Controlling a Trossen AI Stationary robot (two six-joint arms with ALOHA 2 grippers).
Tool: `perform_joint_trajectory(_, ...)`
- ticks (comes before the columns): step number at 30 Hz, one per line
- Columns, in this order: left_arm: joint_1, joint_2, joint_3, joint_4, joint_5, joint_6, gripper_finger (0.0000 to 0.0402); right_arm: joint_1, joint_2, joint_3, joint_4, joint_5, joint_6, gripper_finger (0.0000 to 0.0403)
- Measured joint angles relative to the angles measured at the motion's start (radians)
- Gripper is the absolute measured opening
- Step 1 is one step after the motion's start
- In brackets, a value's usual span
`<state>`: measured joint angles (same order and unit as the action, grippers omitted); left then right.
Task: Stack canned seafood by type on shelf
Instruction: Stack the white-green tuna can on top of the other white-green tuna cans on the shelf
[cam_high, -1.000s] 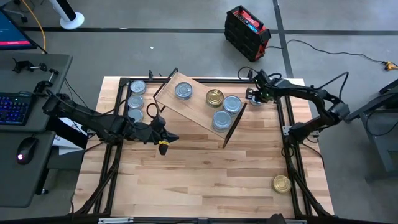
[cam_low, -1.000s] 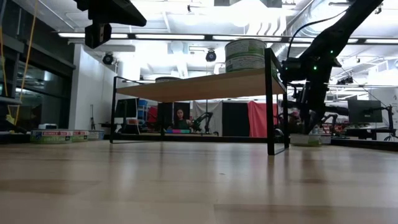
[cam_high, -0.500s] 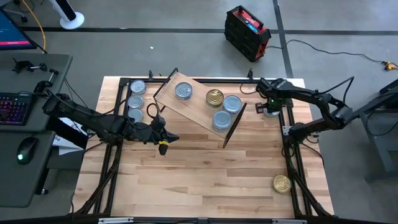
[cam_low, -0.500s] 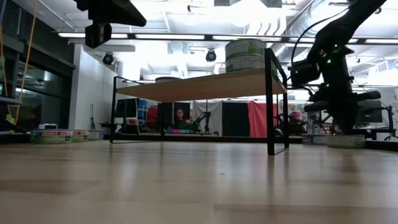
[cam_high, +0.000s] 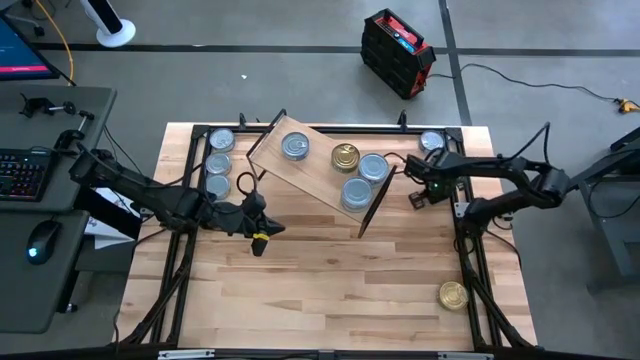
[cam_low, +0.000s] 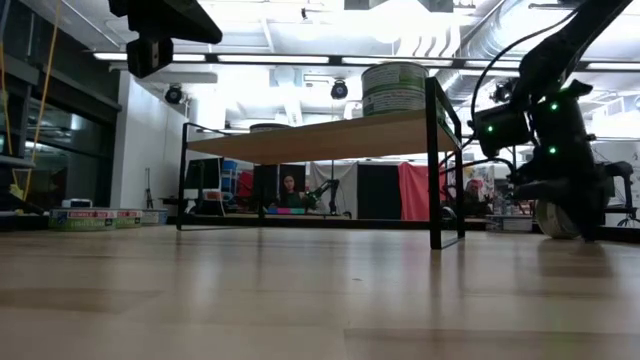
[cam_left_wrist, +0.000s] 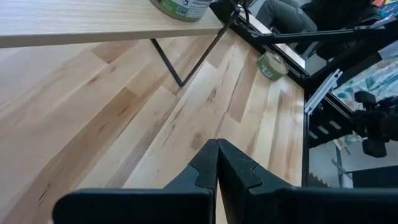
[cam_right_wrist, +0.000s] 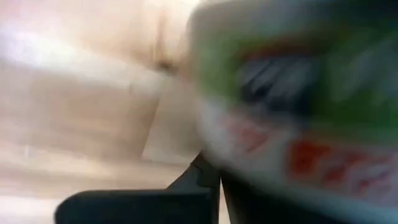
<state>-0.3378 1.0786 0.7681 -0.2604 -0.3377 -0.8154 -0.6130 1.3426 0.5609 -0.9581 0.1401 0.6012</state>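
I am nudging the can (cam_right_wrist: 298, 106) beside the shelf (cam_high: 315, 170) with my right pincer (cam_high: 418, 197) pressed together, needing to spread it first.

No legible text anywhere; label on the nearest can (cam_right_wrist: 298, 112) perhaps printed, too blurred.

In the right wrist view a tin (cam_right_wrist: 298, 106) fills the right of the frame, blurred and cut off, its label unreadable. In the low view the shelf (cam_low: 330, 135) board hides most tins upon it; the right gripper (cam_low: 560, 215) covers something pale.
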Motion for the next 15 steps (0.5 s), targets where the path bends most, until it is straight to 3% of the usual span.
perform_joint_trajectory(4,0.0,0.0,0.0,0.001,0.0,0.002,0.0,0.043,-0.039,0.009,-0.023,-0.067,0.058,0.0)
perform_joint_trajectory(15,0.004,0.0,0.0,0.002,-0.001,0.008,0.0,0.019,-0.179,0.199,-0.097,-0.02,0.162,0.0)
